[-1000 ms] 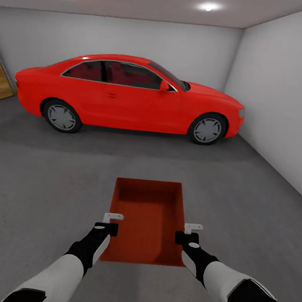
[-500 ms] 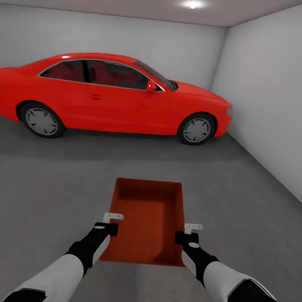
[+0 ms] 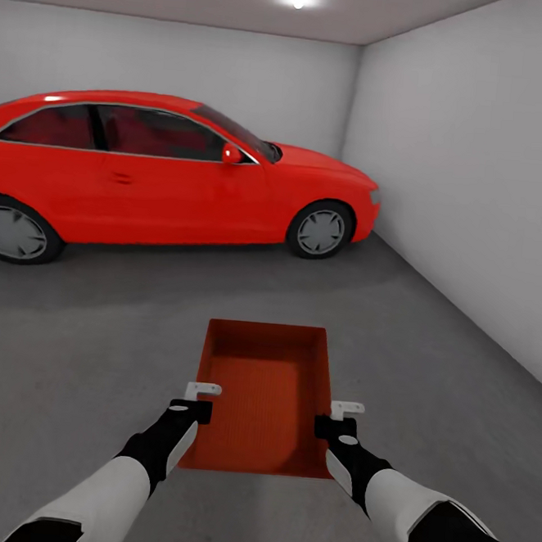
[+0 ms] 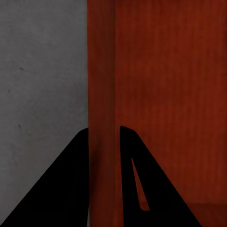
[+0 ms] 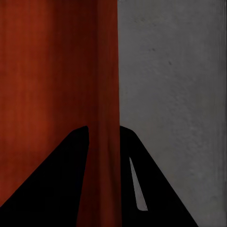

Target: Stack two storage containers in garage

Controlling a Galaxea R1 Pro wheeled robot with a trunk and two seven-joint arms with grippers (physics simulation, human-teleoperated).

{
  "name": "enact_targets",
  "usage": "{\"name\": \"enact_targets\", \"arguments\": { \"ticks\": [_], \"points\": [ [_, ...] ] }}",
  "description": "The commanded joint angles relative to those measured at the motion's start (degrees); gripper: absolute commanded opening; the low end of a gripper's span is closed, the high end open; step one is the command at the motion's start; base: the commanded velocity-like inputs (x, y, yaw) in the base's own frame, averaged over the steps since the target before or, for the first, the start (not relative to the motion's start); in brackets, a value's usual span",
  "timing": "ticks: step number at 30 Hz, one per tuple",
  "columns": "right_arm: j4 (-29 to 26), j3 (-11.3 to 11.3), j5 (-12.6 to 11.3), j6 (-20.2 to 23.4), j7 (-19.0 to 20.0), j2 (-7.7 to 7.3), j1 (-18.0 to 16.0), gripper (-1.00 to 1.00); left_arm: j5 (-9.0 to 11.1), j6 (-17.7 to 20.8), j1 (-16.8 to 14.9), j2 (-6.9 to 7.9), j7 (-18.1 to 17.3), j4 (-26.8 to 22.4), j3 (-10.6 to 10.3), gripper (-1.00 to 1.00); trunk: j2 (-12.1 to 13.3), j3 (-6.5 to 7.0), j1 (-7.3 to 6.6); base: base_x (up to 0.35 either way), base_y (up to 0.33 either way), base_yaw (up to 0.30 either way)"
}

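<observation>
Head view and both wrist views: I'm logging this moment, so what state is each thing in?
Orange-red rectangular topless storage container: upright, nothing in it, held above the floor.
Left gripper: shut on the container's left wall.
Right gripper: shut on its right wall.
Red car: parked, doors shut.
Dark grey concrete floor: bare under the container.

Our forearms are white, narrowing to black wrists; each black claw — left claw (image 3: 196, 402), right claw (image 3: 339, 418) — carries a small pale grey bracket.

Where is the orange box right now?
In the head view, the orange box sits low in the middle, held between the left tool and right tool, over the grey floor, with the red car beyond.
</observation>
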Motion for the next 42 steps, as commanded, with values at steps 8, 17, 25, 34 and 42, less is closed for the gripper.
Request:
{"name": "enact_targets", "arguments": {
  "ticks": [8,17,25,34,42],
  "points": [
    [-0.1,-0.7,0.3,-0.3,-0.3,-0.43,-0.1,-1.0,0.6,0.8,0.0,0.05,0.4,2.9,-0.7,-1.0,-0.1,-0.1,0.06,0.323,0.0,-0.258],
    [-0.1,-0.7,0.3,-0.3,-0.3,-0.36,-0.1,-1.0,0.6,0.8,0.0,0.02,0.4,2.9,-0.7,-1.0,-0.1,-0.1,0.06,0.323,0.0,-0.258],
    [-0.1,-0.7,0.3,-0.3,-0.3,-0.36,-0.1,-1.0,0.6,0.8,0.0,0.04,0.4,2.9,-0.7,-1.0,-0.1,-0.1,0.06,0.323,0.0,-0.252],
    [-0.1,-0.7,0.4,-0.3,-0.3,-0.42,-0.1,-1.0,0.6,0.8,0.0,0.05,0.4,2.9,-0.7,-1.0,-0.1,-0.1,0.06,0.323,0.0,-0.023],
    [0.0,-0.7,0.3,-0.3,-0.4,-0.45,-0.1,-1.0,0.6,0.8,0.0,0.05,0.4,2.9,-0.7,-1.0,-0.1,-0.1,0.06,0.323,0.0,-0.198]
  ]
}}
